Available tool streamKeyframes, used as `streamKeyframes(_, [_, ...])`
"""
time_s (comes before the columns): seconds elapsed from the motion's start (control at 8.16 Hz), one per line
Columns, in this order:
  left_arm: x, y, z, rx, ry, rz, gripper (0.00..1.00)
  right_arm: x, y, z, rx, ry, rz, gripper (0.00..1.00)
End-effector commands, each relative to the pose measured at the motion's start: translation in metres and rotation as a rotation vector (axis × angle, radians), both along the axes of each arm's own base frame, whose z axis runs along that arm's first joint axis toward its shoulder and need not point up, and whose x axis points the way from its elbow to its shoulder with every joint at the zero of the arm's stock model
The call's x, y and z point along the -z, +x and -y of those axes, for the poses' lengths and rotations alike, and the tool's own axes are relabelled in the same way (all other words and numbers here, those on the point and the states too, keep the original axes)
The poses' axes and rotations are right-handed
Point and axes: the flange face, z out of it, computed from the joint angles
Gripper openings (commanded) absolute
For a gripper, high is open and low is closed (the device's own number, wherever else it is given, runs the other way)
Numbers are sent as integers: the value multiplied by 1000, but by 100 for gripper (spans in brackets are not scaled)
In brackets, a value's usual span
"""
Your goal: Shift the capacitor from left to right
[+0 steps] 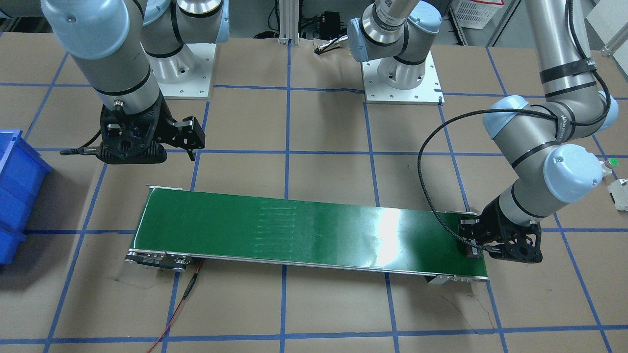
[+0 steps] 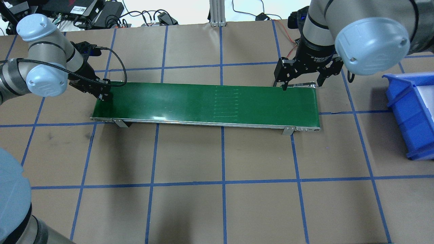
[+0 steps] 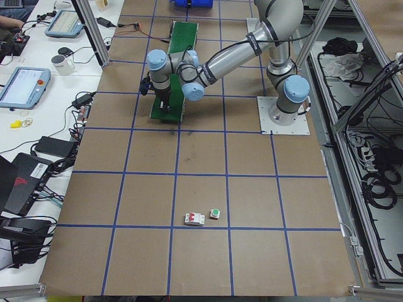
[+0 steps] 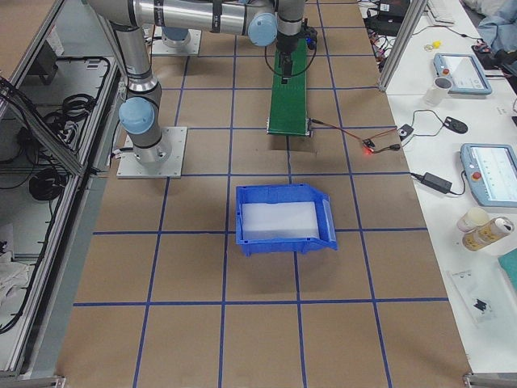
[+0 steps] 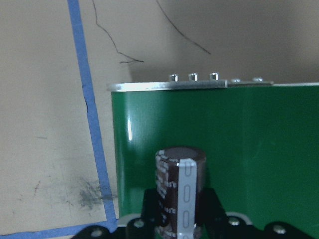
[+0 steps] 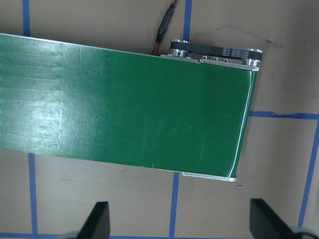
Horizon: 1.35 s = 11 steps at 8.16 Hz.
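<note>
The capacitor (image 5: 179, 191), a stubby black-brown cylinder with a pale grey stripe, lies on its side between the fingers of my left gripper (image 5: 180, 219). The left gripper (image 2: 103, 96) is shut on it low over the left end of the green conveyor belt (image 2: 203, 101). In the front-facing view that gripper (image 1: 473, 251) is at the belt's right end. My right gripper (image 2: 301, 84) hangs open and empty above the far edge of the belt's right end (image 6: 149, 109). Its fingers (image 6: 98, 219) stand wide apart.
A blue bin (image 2: 410, 112) sits on the table beyond the belt's right end. A small white part with a green cap (image 3: 215, 214) and a pale blocky part (image 3: 194, 219) lie far out on the left side. A red wire (image 1: 181, 304) runs from the belt's motor end.
</note>
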Motion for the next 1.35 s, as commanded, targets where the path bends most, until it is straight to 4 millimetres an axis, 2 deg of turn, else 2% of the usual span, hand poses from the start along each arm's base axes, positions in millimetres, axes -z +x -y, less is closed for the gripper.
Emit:
streamKeyframes(0.0, [-22,-30,-3,-39,-25,11,100,42,-11,31,26,12,-6,100])
streamKeyframes(0.12, [-40,-42,-10,-33,-32,16,100,59,-26,34,60,45,19,100])
streamKeyframes(0.25, [-61,-44,-16,-48,-55,20,100,84,-49,31,92,48,44,100])
streamKeyframes(0.37, [-80,-44,-26,-50,-54,40,100,107,-62,26,122,21,81,100])
streamKeyframes(0.49, [-94,-44,-34,-51,-49,59,100,116,-59,24,121,-17,105,100])
streamKeyframes(0.86, [-138,-52,-66,-78,-41,60,100,125,-53,21,126,-5,174,100])
streamKeyframes(0.98, [-146,-55,-71,-113,-44,60,100,126,-51,24,125,-20,199,99])
streamKeyframes(1.23, [-149,-67,-75,-108,-42,58,100,130,-46,25,119,-74,250,99])
